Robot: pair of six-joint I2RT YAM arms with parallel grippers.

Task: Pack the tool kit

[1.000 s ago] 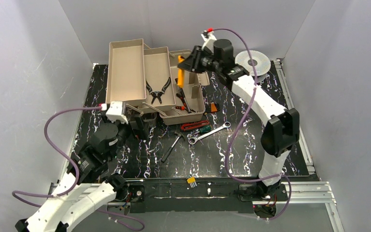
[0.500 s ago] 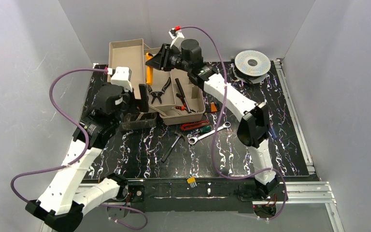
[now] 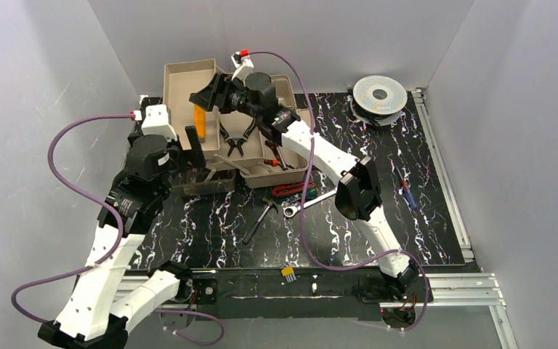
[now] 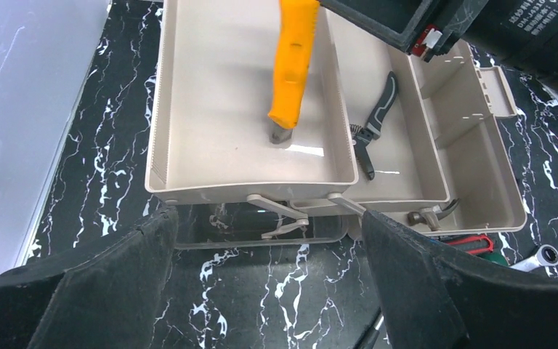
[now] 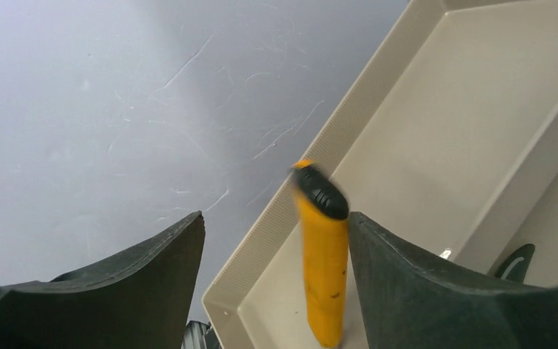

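The tan toolbox (image 3: 189,69) stands open at the back, its trays fanned out. My right gripper (image 3: 207,98) is open over the far-left tray (image 4: 189,145). The yellow knife (image 3: 200,120) stands nearly upright in that tray, loose between the jaws and close by one finger (image 5: 421,291); it shows in the left wrist view (image 4: 290,69) and the right wrist view (image 5: 323,276). Black pliers (image 4: 374,127) lie in the middle tray, and a hammer (image 4: 432,213) in the box. My left gripper (image 4: 265,283) is open and empty above the mat, in front of the smoky lid (image 4: 261,236).
A wrench (image 3: 312,200), a red-handled tool (image 3: 294,190) and a dark screwdriver (image 3: 258,224) lie on the black marbled mat in front of the box. The silver wire spool (image 3: 380,93) sits at the back right. Grey walls enclose the mat.
My right arm swung left with the knife, from the right compartment to the far-left tray, and its jaws now stand apart. My left arm rose and moved up to the box's front.
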